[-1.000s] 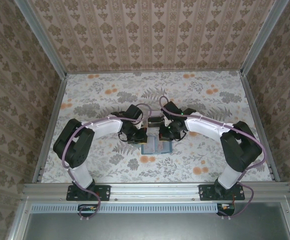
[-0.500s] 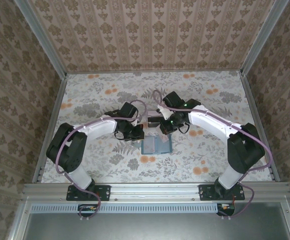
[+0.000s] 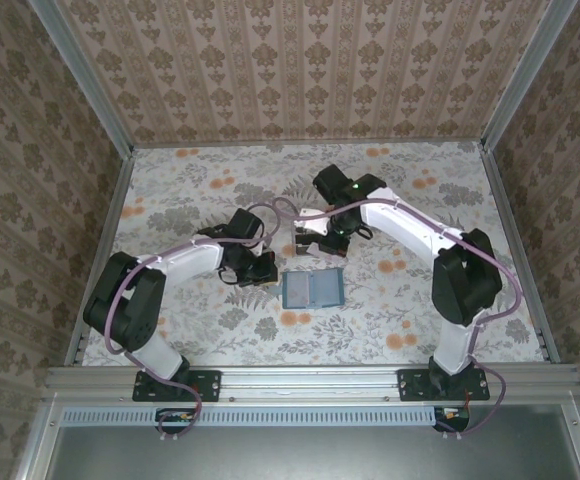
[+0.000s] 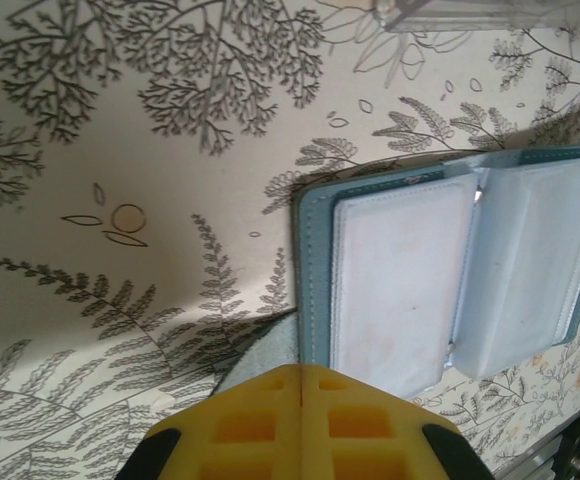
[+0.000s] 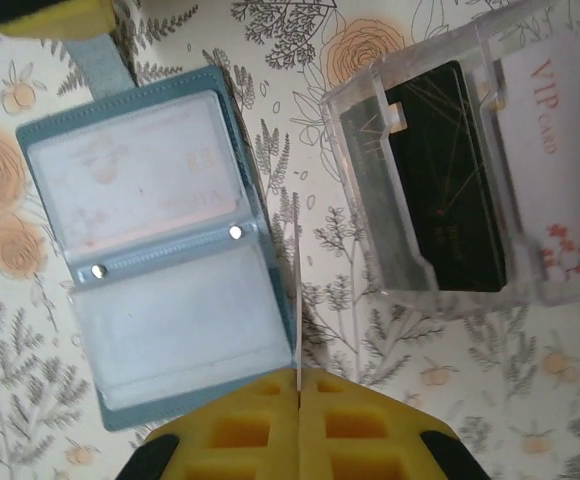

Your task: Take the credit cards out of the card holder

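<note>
Right wrist: open card holder (image 5: pixel 160 250) beside right jaws (card (image 5: pixel 298 300) pinched edge-on).

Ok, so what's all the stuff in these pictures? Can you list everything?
wallet: one, teal-blue, lying open in the middle.
pale card: one, whitish with orange marks, in a wallet pocket.
clear box: one, see-through, beside the wallet.
black card: one, black, inside the box.
white card: one, white with red writing, inside the box.
thin card: one, pale, seen edge-on, pinched in the right gripper.
table: one, flowery pattern.
walls: three, brown patterned, around the table.
left gripper: one, yellow fingers, shut above the wallet's flap.
right gripper: one, yellow fingers, shut on the thin card.
</note>
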You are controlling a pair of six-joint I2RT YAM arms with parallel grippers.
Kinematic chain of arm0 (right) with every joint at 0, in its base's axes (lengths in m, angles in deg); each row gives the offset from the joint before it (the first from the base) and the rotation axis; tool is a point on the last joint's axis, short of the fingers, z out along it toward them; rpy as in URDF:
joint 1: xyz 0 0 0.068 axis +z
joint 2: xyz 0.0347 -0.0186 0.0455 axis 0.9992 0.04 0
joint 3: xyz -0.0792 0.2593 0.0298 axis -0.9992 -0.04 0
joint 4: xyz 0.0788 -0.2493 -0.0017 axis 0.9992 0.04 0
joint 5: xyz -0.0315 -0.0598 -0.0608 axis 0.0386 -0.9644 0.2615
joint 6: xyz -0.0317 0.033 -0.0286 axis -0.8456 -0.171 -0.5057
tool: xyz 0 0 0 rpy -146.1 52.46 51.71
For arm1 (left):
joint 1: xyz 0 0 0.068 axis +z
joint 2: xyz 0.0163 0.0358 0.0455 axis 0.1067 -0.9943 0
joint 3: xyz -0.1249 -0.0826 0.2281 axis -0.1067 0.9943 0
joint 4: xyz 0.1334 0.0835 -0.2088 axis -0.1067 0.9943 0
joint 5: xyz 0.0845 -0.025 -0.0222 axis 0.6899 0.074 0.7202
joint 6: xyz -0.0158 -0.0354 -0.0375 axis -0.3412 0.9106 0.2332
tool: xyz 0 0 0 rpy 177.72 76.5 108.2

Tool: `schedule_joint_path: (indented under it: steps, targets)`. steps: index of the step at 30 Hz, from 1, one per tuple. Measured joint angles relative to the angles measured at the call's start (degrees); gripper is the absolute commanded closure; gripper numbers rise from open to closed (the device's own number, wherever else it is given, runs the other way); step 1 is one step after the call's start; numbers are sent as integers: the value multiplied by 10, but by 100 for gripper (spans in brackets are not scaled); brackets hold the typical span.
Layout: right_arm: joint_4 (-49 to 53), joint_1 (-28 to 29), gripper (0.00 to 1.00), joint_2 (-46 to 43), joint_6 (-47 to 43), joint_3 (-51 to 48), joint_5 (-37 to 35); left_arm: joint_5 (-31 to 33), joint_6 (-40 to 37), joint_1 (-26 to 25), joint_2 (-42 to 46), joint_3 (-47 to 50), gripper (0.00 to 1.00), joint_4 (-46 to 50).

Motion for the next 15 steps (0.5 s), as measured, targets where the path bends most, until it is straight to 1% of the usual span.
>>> schedule_joint_path:
  steps: [6,15]
  targets:
    - [52,-4,100,67,-76,116,-25,0,0,18,5,15,100,1]
    - [137,-11,100,183,-131,314,-47,0,-2,41,32,30,100,10]
